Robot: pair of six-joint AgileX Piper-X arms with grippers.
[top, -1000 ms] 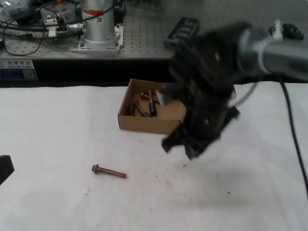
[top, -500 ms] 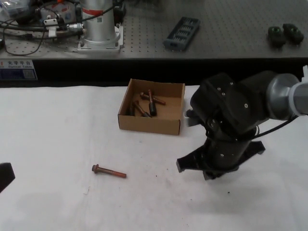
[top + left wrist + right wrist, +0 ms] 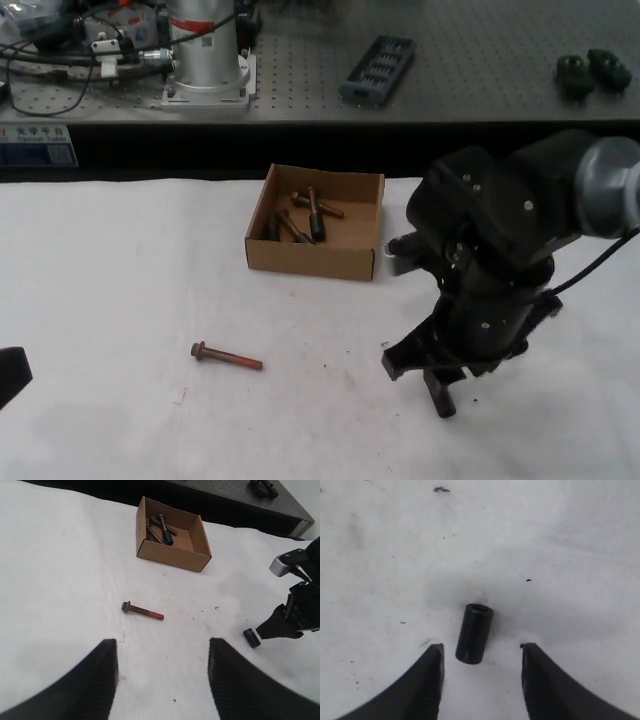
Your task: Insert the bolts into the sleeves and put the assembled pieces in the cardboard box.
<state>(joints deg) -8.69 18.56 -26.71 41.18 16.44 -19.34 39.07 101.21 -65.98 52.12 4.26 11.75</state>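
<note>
Near the bench's (image 3: pixel 120 280) front right corner, the right gripper (image 3: pixel 481 650) hangs with fingers spread astride the black sleeve (image 3: pixel 474 633) lying flat, and would best close squarely across its middle, while the bolt (image 3: pixel 227 356) waits toward the front edge before the cardboard box (image 3: pixel 310 257), the left gripper (image 3: pixel 161 642) gaping empty.

A: What covers the bench?
B: A white, faintly wrinkled cloth (image 3: pixel 120 260), dotted with a few dark specks.
A: And past its far edge?
B: A grey perforated metal board (image 3: pixel 480 70) with a black front face. Near its left end stand a silver metal column (image 3: pixel 205 45) and tangled cables (image 3: pixel 50 60). A blue-grey ridged plastic tray (image 3: pixel 377 68) lies midway, and two dark knobbly pieces (image 3: pixel 608 70) lie towards the right end.
</note>
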